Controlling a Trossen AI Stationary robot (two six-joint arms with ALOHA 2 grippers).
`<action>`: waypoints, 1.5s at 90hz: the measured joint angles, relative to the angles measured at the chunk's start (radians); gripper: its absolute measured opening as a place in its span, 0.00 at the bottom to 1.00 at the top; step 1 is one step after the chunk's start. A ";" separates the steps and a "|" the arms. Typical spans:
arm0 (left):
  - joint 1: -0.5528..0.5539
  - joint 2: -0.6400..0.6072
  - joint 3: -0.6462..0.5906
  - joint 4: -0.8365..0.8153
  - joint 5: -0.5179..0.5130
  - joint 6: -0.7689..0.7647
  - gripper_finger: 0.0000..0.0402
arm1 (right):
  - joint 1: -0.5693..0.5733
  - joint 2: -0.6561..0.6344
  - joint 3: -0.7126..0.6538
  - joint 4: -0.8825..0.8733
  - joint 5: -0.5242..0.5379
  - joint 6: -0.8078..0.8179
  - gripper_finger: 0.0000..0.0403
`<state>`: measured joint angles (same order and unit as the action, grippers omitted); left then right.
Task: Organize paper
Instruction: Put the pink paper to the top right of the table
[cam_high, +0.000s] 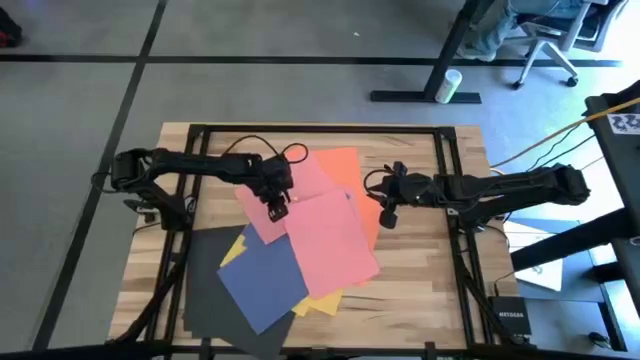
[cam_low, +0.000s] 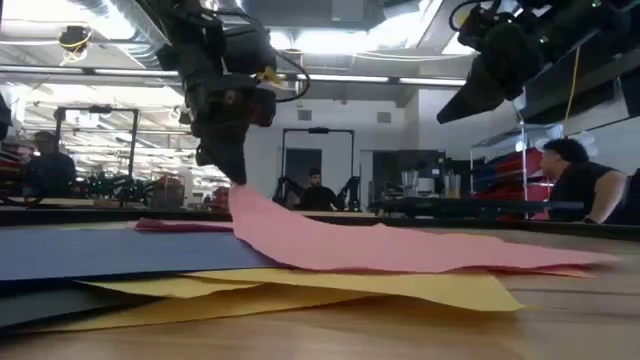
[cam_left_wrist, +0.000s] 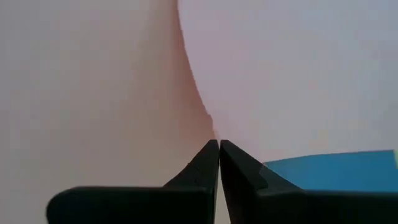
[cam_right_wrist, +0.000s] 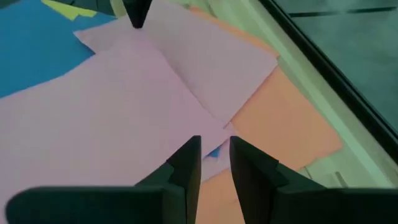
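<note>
Low view shows the left gripper (cam_low: 237, 178) with fingers pinched on a pink sheet's (cam_low: 400, 248) lifted corner, above the table (cam_high: 430, 270). The right gripper (cam_right_wrist: 214, 146) hovers slightly parted, empty, over the orange sheet (cam_right_wrist: 280, 127).

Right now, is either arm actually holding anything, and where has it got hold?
The left gripper pinches a pink sheet at its edge, lifting it. The right gripper hovers above the papers, fingers apart, holding nothing.

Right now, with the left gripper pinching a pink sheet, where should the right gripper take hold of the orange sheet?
Probably at the orange sheet's exposed edge on the right gripper's side, coming from the right. There it pokes out from under the pink sheets and nothing covers it. It lies flat, so the fingers would likely need to lift the edge first.
</note>
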<state>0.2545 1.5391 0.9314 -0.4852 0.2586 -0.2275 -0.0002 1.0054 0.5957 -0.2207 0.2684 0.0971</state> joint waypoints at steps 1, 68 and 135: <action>-0.002 0.000 0.000 0.008 0.001 0.000 0.00 | 0.000 0.000 0.000 0.000 -0.001 0.000 0.18; -0.072 0.000 0.008 0.264 0.001 -0.012 0.00 | -0.006 0.348 0.006 0.421 -0.190 -0.048 0.44; -0.143 0.000 0.066 0.255 0.001 0.022 0.00 | -0.065 0.748 0.388 0.243 -0.378 -0.262 0.43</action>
<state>0.1118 1.5391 0.9970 -0.2297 0.2598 -0.2054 -0.0654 1.7535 0.9839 0.0222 -0.1100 -0.1654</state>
